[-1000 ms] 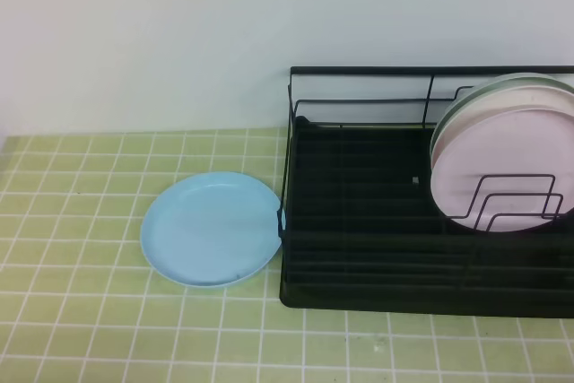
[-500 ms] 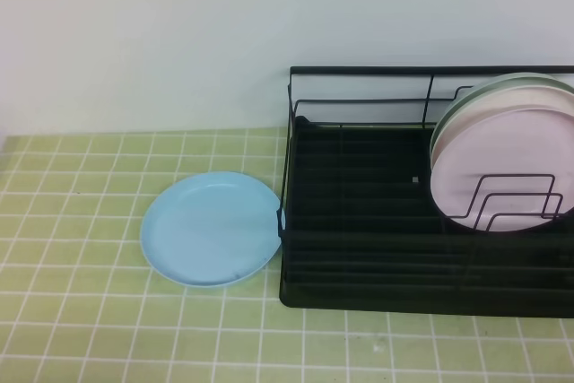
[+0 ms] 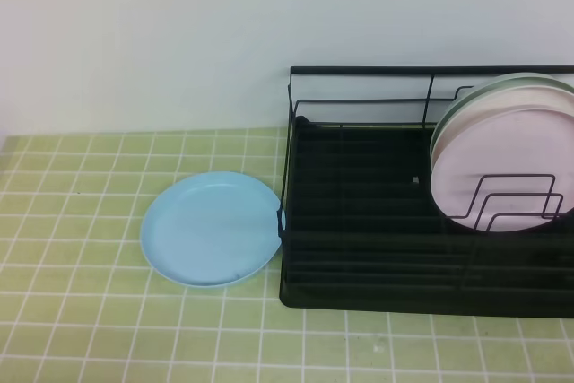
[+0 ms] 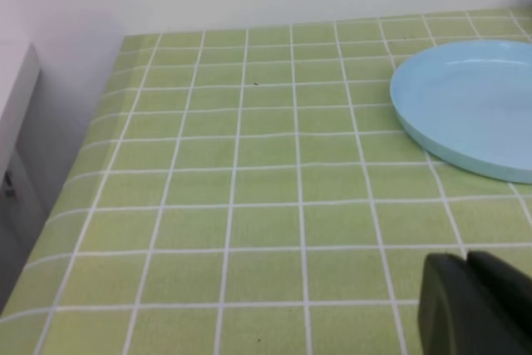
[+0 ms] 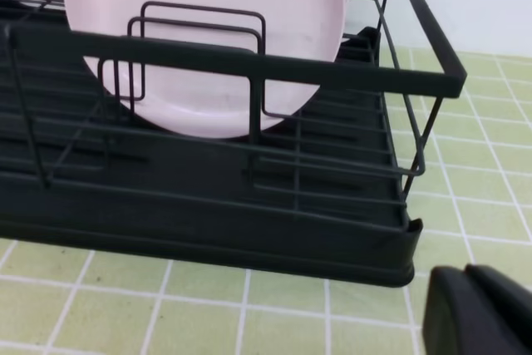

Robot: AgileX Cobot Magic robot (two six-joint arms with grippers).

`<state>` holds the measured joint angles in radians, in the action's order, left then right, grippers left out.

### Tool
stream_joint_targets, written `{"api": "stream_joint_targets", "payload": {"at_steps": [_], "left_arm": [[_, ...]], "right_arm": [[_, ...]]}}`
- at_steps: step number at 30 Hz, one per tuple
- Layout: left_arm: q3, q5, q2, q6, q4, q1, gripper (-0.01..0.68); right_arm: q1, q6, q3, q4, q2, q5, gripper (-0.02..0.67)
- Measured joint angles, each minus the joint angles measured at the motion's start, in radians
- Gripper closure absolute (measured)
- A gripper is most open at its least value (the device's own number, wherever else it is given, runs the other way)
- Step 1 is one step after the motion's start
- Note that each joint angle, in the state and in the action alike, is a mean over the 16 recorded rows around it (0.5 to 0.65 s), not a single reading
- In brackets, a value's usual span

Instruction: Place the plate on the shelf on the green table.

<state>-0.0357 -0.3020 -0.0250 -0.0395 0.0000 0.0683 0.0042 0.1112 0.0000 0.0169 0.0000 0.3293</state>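
The light-blue plate (image 3: 212, 229) lies flat on the green table (image 3: 81, 311), its right rim touching the left wall of the black wire shelf (image 3: 359, 289). The left wrist view shows the plate (image 4: 470, 106) at the upper right, well beyond my left gripper (image 4: 470, 301), whose dark fingers sit together, shut and empty, at the lower right. My right gripper (image 5: 474, 309) is shut and empty too, low at the right, in front of the shelf's (image 5: 208, 234) near right corner. Neither gripper appears in the exterior high view.
A pale pink plate (image 3: 502, 168) stands upright in the shelf's right end, with a cream and a green plate (image 3: 489, 91) behind it. A white wall runs along the back. The table's left edge (image 4: 62, 197) drops off beside a grey-white surface.
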Motion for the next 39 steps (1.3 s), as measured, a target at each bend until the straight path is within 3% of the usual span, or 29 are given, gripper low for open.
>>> {"api": "stream_joint_targets", "payload": {"at_steps": [39], "left_arm": [[0.0,0.047,0.0,0.002,0.015,0.0,0.673]], "right_arm": [[0.0,0.0,0.0,0.0,0.0,-0.018,0.652]]}}
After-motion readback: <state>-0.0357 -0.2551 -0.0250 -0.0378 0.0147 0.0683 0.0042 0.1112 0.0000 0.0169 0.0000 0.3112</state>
